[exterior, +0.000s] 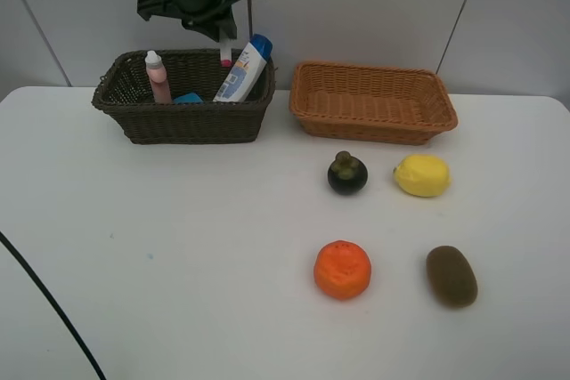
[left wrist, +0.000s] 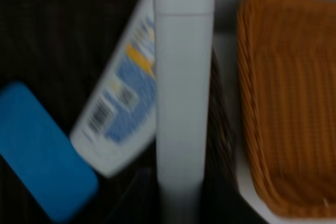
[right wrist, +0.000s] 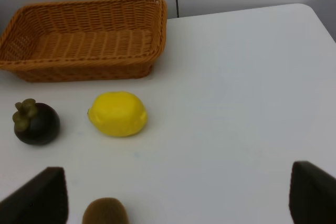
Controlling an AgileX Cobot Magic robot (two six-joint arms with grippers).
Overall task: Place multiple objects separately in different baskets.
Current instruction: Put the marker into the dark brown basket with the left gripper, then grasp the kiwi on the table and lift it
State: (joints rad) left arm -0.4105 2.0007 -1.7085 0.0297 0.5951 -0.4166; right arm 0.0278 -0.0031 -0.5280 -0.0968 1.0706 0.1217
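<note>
My left gripper (exterior: 224, 35) is closed on the white pen (left wrist: 184, 87), which hangs upright over the right end of the dark basket (exterior: 134, 117), just beside the leaning white bottle (exterior: 242, 70). I judge the pen light, stiff and smooth, so a slim barrel like that could twist or slip between the pads. A hold near the middle would suit better than one at the tip, though I can't tell exactly where the jaws sit on it. My right gripper (right wrist: 173, 198) stands wide open with nothing in it, above the table (right wrist: 252, 103) near the lemon (right wrist: 117, 114) and kiwi (right wrist: 105, 212). Those look firm and round; I'd take them across the widest part.
</note>
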